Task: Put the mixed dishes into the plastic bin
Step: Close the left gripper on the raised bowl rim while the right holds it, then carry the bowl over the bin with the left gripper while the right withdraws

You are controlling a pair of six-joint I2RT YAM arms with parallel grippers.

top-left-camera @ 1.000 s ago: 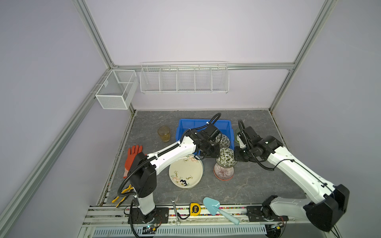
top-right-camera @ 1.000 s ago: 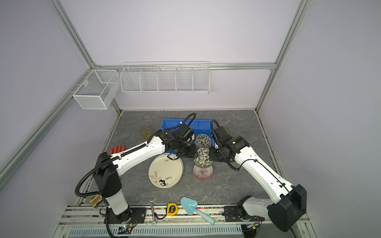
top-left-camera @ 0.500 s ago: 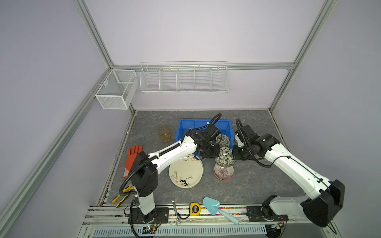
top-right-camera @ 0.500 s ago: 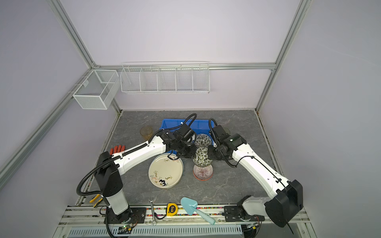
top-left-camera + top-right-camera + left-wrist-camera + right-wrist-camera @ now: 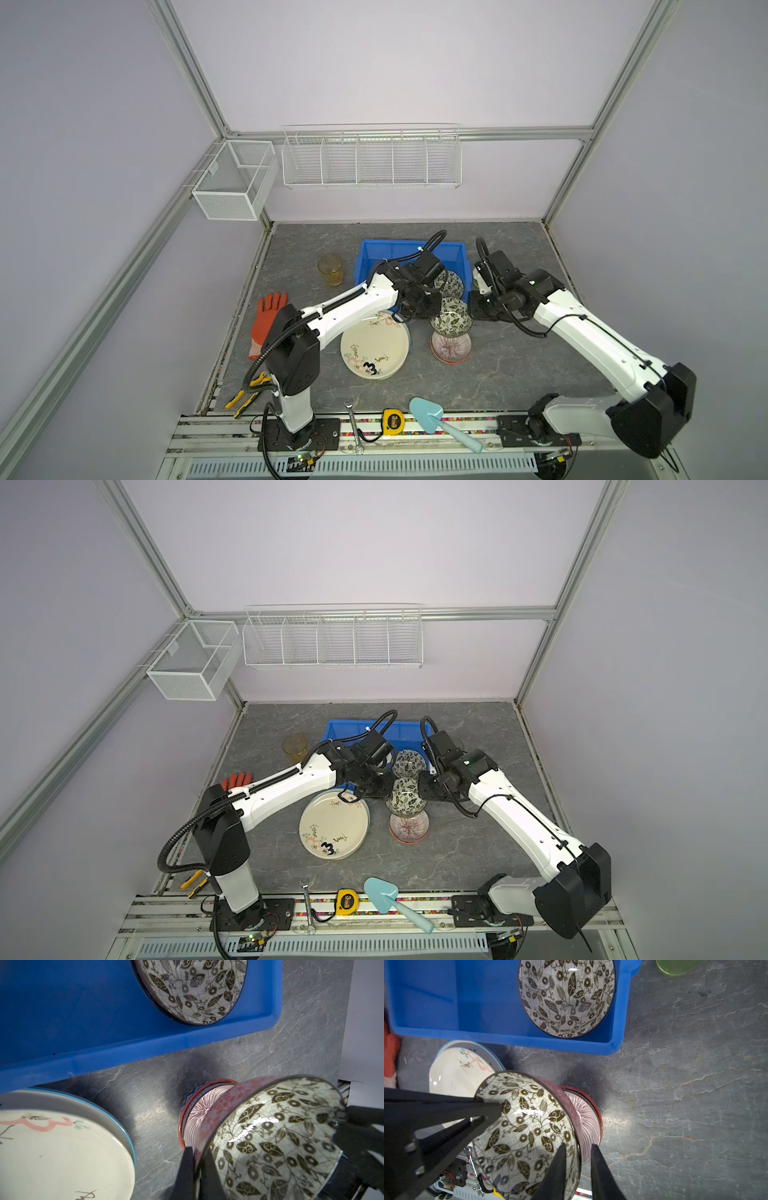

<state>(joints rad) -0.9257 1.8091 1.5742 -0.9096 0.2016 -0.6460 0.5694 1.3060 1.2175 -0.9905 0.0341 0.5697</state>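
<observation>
A dark leaf bowl [image 5: 451,318] [image 5: 406,800] hangs tilted above an orange-white bowl [image 5: 451,351] [image 5: 588,1124], just in front of the blue plastic bin [image 5: 399,251] [image 5: 425,997]. My left gripper [image 5: 197,1150] [image 5: 432,313] is shut on one side of its rim. On the opposite side, my right gripper [image 5: 578,1146] [image 5: 471,311] straddles the rim, open, with a gap at the outer finger. A second leaf bowl [image 5: 451,284] [image 5: 193,989] lies inside the bin. The cream plate marked "3" [image 5: 374,349] lies on a blue-rimmed plate beside the bowls.
An amber cup [image 5: 331,269] stands left of the bin and a green cup [image 5: 675,966] beyond its right end. An orange glove [image 5: 266,320] lies at the left. A light-blue trowel [image 5: 432,417], tape measure [image 5: 392,419] and wrench line the front edge.
My left gripper closed on the leaf bowl's rim. My right gripper, which was shut on the other side of the rim, has now parted its fingers.
</observation>
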